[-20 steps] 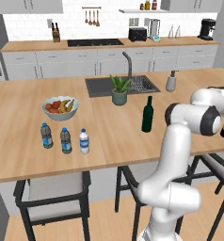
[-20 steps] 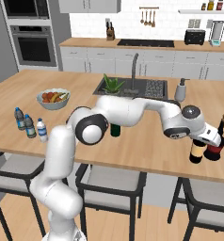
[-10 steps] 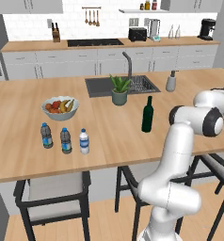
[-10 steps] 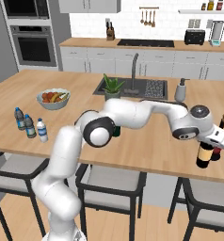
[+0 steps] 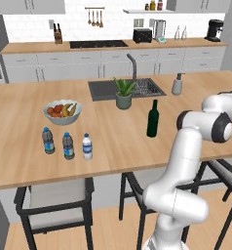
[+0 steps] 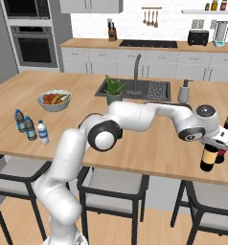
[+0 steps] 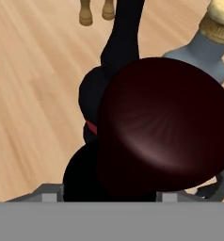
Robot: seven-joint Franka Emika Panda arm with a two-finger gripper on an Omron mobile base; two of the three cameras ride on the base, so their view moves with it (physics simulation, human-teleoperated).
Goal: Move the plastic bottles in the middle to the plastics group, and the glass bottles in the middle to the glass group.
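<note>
the brown bottle (image 6: 209, 159) with its yellow label stands upright near the right end of the wooden desk (image 6: 149, 146), right under the hand — the fingers (image 6: 216, 141) are at its neck and seem to be closed on it, though the hand hides them, so i cannot tell for sure. just beside it stands a dark reddish bottle (image 6: 223, 143), the glass group. from the hand view the brown bottle's dark rounded top (image 7: 163, 127) sits huge in front, with a pale grey bottle with a cork (image 7: 209, 44) behind it.

farther left: one tall green wine bottle (image 5: 152, 119) mid-desk, upright, well apart from three small water bottles — two dark and one white just beside them. near them one fruit bowl (image 5: 62, 112); one potted plant (image 5: 123, 93) by the sink (image 5: 125, 89); one soap dispenser (image 5: 177, 85). stools below, grey cabinets and a wall oven (image 6: 35, 45) behind.
</note>
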